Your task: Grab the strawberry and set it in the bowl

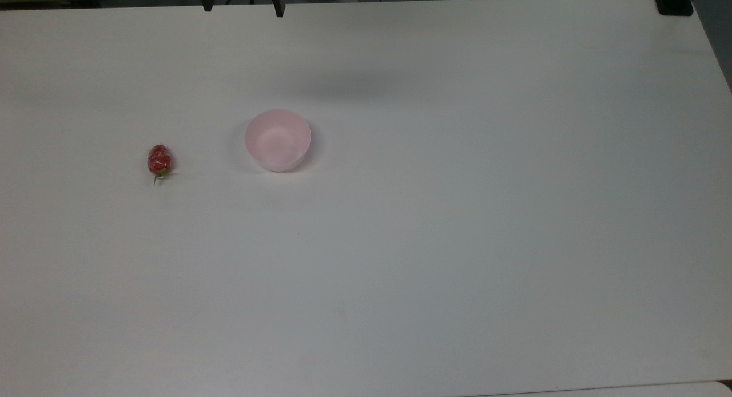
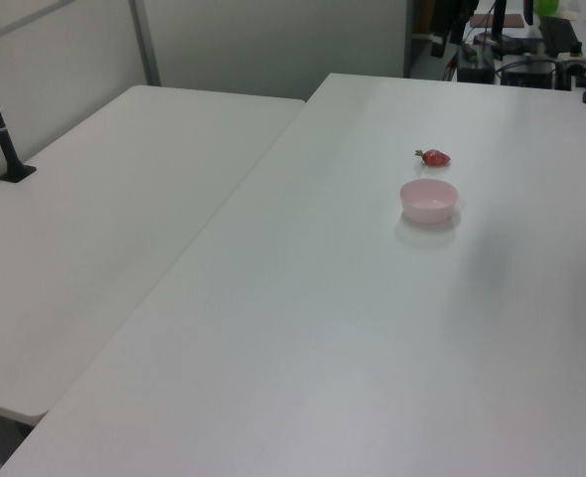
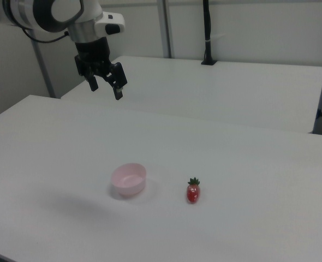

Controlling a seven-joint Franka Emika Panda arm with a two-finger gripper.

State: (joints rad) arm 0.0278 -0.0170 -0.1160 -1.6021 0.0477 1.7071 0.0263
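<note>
Strawberry point(image 1: 159, 161) lying on side on white worktop point(image 1: 434, 242), at 9 o'clock of bowl point(image 1: 278, 139) in top view, apart from it, green cap toward 6 o'clock. Lying flat, so judged stable, long sides exposed for pinch. Bowl upright, nothing inside, mouth up to receive drop. End effector point(image 3: 105, 84) high above worktop, toward 11 o'clock of bowl in right view, fingers spread wide, holding nothing. Judged still at start: no approach to fruit yet. Next needs travel over strawberry, descent, closing across its narrow width.
</note>
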